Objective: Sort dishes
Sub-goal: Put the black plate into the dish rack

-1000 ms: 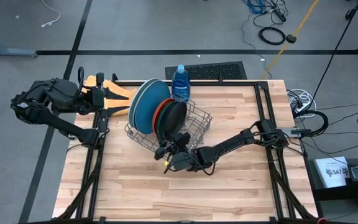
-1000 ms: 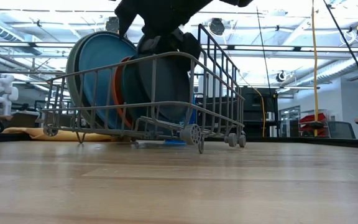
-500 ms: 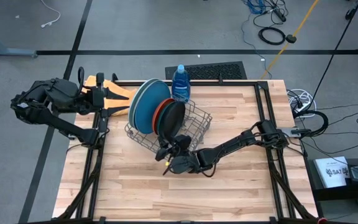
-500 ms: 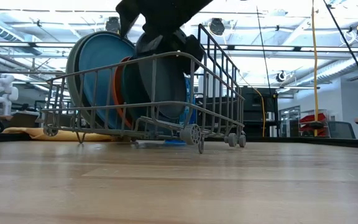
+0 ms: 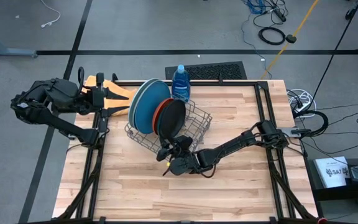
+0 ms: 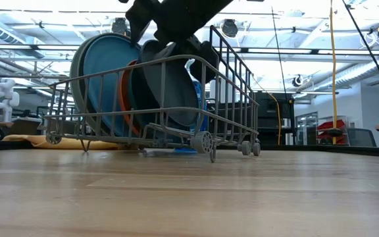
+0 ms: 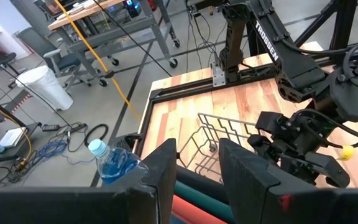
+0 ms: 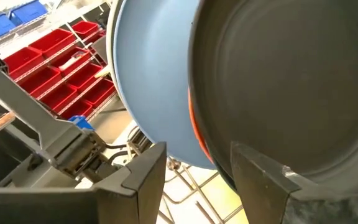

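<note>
A wire rack (image 5: pixel 196 122) stands mid-table with the dishes on edge in it: large grey-blue plates (image 5: pixel 143 106), an orange one (image 5: pixel 158 115) and a black plate (image 5: pixel 174 117) nearest my right gripper (image 5: pixel 166 151). That gripper is at the rack's near side, part open at the black plate (image 8: pixel 291 81). In the low view it sits at the plate's top (image 6: pixel 170 36). My left gripper (image 5: pixel 101 99) waits open by the table's far left corner, nothing between its fingers (image 7: pixel 197 180). My right gripper has the black plate's upper near rim (image 8: pixel 219 167) in front of its two fingers. They come about level from the table's near side. The plate slants across the gap instead of lying flat between the pads. Its lower rim (image 6: pixel 176 126) stands in the rack, and it leans against the other plates.
A blue water bottle (image 5: pixel 180 81) stands just beyond the rack's far side. A folded yellow cloth (image 5: pixel 122 93) lies at the far left under my left arm. Bare wood lies toward the table's near edge and right side.
My right gripper has rolled a little at the wrist while staying at the rack's near side. The black plate has tipped with it and shows more of its face from above. Its lower rim has stayed in the rack.
</note>
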Controlling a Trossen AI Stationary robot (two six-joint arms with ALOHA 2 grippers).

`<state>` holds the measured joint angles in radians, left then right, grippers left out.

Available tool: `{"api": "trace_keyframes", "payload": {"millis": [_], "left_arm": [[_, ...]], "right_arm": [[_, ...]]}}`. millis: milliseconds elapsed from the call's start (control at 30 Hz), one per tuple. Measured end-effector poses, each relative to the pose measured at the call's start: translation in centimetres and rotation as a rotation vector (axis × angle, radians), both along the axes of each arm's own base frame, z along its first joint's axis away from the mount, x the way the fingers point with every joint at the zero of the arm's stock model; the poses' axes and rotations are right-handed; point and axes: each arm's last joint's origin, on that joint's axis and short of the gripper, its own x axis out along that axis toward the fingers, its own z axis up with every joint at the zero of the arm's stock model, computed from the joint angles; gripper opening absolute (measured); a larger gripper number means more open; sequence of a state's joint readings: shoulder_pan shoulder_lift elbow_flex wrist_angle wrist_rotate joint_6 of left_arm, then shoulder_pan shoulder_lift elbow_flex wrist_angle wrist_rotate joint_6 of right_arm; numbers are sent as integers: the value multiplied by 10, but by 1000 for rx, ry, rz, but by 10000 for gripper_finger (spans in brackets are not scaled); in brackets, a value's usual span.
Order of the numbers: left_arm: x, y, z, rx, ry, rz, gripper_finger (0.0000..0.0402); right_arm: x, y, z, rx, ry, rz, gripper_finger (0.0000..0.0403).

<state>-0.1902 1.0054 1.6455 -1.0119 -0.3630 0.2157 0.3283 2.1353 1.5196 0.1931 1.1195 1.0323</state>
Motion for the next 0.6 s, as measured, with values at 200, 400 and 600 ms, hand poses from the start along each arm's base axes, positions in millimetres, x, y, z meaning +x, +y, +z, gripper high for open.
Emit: {"api": "trace_keyframes", "payload": {"millis": [200,400,600], "left_arm": [[0,0,0,1,0,0,123],[0,0,0,1,1,0,123],[0,0,0,0,0,0,123]], "right_arm": [[1,8,10,-68,-6,38,174],[3,14,32,-241,-6,74,174],[-4,5,66,-464,130,69,135]]}}
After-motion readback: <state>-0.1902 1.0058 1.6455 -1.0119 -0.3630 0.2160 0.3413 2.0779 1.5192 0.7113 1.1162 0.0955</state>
